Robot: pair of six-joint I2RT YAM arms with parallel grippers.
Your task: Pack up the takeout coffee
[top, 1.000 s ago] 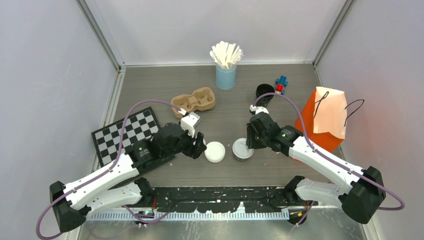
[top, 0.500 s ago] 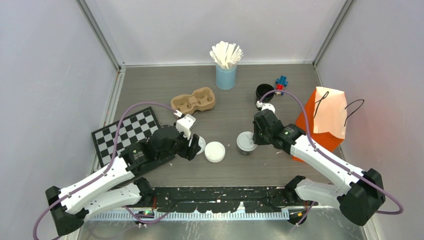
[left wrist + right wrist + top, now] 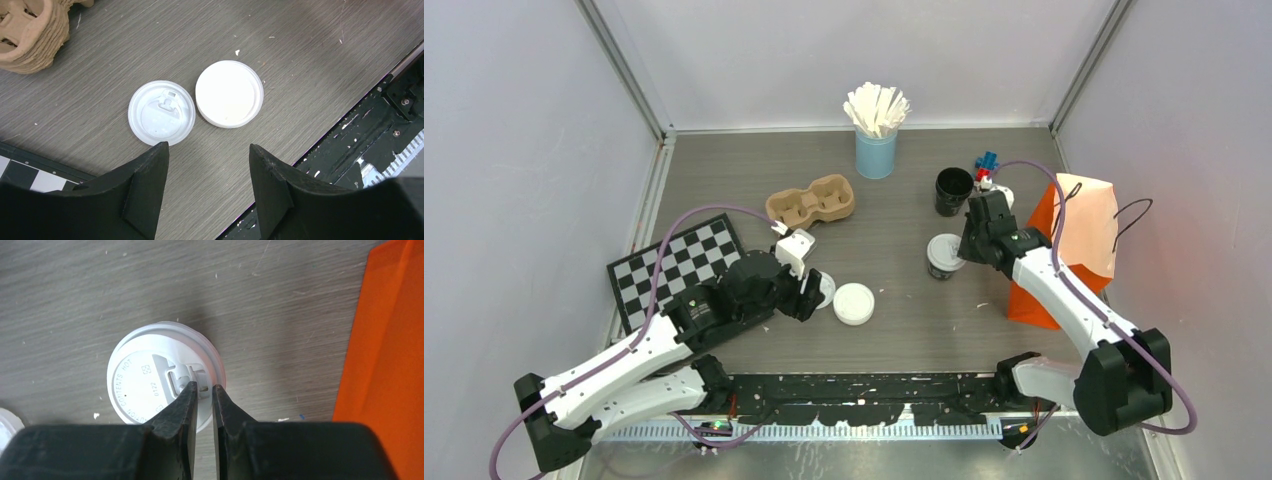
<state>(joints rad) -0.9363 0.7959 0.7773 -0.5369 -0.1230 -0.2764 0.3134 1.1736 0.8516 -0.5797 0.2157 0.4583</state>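
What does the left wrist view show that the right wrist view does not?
Only the left wrist view: a loose sip lid and a plain white lid side by side, the cardboard carrier, and the open left fingers. Only the right wrist view: a lidded cup with the right fingers shut on its lid, and the orange bag. Both: the grey table.

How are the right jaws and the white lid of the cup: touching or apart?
Touching. In the right wrist view the right gripper pinches the white lid at its rim between its jaws, no gap.
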